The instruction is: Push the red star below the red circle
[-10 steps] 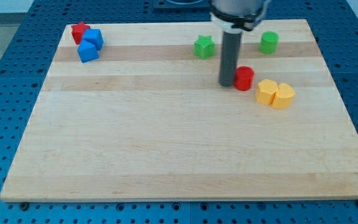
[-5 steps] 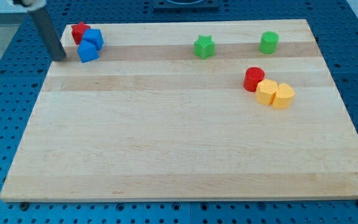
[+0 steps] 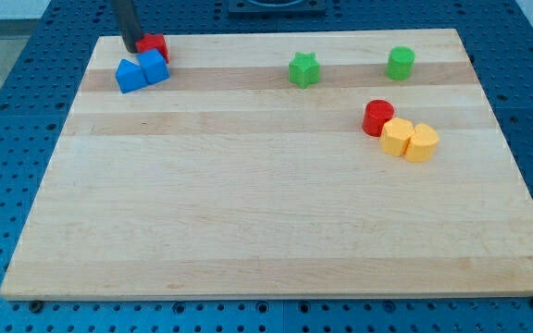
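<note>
The red star (image 3: 155, 43) lies near the board's top left corner, touching the top of two blue blocks (image 3: 142, 70). My tip (image 3: 130, 47) stands right against the star's left side. The red circle (image 3: 378, 117) sits far off at the view's right, touching the left one of two yellow blocks (image 3: 410, 140).
A green star (image 3: 304, 69) and a green cylinder (image 3: 400, 63) stand along the board's top, the green star between the red star and the red circle. The wooden board (image 3: 266, 222) rests on a blue perforated table.
My tip went from beside the red circle to the top left corner, then got behind the red star. The star and one blue block have shifted a little to the right.
</note>
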